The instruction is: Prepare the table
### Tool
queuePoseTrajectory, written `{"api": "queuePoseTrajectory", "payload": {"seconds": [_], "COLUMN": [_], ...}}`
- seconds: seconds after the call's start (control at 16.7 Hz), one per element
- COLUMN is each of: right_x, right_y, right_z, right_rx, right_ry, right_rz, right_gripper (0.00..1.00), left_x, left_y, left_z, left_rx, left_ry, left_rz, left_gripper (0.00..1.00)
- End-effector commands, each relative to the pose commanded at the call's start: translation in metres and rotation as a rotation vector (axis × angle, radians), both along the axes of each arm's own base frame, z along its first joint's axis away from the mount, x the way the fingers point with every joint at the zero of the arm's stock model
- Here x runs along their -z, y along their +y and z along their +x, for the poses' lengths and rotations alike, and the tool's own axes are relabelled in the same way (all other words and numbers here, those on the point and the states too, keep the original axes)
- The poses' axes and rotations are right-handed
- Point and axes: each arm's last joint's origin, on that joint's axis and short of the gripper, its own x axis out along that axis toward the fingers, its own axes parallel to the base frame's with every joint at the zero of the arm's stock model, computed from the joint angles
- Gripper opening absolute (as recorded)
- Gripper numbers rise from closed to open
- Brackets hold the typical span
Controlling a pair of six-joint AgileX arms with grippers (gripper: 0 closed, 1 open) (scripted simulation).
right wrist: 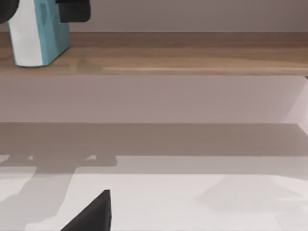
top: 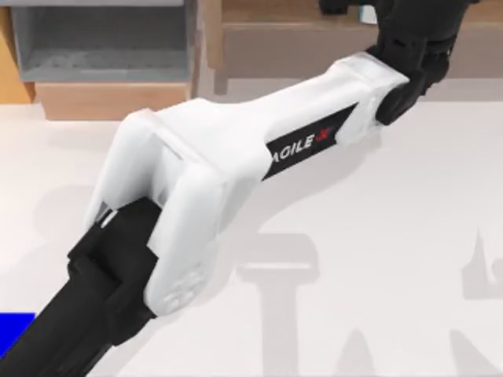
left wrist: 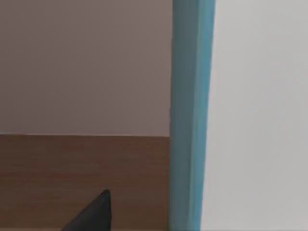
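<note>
One arm, left (top: 409, 47), reaching across table (top: 377, 236) to shelf (right wrist: 192, 60), at teal-white box (right wrist: 36, 33); grip state unclear.

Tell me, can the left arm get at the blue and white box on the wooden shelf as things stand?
Probably yes: the left gripper is already right at the blue and white box standing on the wooden shelf, with nothing between them. Whether it is gripping, I can't tell.

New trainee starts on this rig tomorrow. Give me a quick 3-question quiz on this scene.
1. True or false: the white-and-teal box lies on the table.
2. Which arm reaches across to the wooden shelf? A) left B) right
3. Fill in: the grey-lined box sits at the top view's upper ____.
Key: 1 false, it stands on the shelf; 2 A, with the left gripper at the box; 3 left.
</note>
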Motion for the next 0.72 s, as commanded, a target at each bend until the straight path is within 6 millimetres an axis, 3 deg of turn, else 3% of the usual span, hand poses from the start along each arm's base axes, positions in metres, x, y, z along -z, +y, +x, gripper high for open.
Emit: {"api": "queuePoseTrajectory", "payload": {"seconds": [0.18,0.72], "right_x": [0.0,0.0], "right_y": [0.0,0.0], "right_z": [0.0,0.0], "right_rx": [0.0,0.0], "right_ry": [0.0,0.0], "right_rz": [0.0,0.0], "right_gripper": [1.0,1.0], "left_x": [0.0,0.0], "left_y": [0.0,0.0], "left_z": [0.0,0.0], "left_rx": [0.0,0.0], "left_ry": [0.0,0.0], "left_rz": [0.0,0.0], "left_gripper": [1.0,0.32]}}
